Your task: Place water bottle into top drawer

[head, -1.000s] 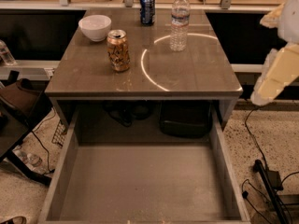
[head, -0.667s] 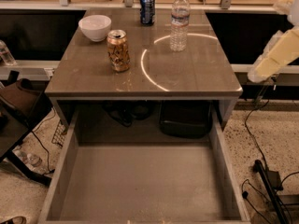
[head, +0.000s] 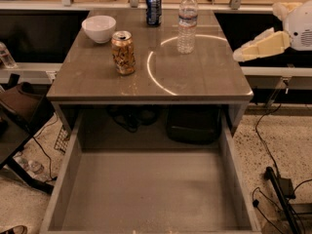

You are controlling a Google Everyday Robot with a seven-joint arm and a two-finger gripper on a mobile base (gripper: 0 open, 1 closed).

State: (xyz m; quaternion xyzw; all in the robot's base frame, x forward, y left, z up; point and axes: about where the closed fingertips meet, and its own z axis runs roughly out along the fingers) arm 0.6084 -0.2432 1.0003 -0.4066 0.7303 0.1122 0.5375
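The water bottle (head: 187, 21) stands upright at the back right of the table top (head: 97, 77), inside a bright ring of light. It is clear and ribbed, with a white cap and a label band. The top drawer (head: 151, 189) is pulled out wide open below the table's front edge, and a black case and cables lie at its back. My gripper (head: 257, 31) is at the right edge of the view, beside the table's right side and to the right of the bottle, apart from it. Its cream fingers (head: 261, 47) are spread and hold nothing.
A gold-brown can (head: 123, 52) stands left of centre on the table. A white bowl (head: 99, 28) is at the back left and a blue soda can (head: 153, 8) at the back centre. Cables and a stand (head: 280, 194) lie on the floor at right, and dark furniture (head: 14, 111) stands at left.
My gripper has swung left toward the table's right side. The bottle, cans, bowl and drawer have not moved.
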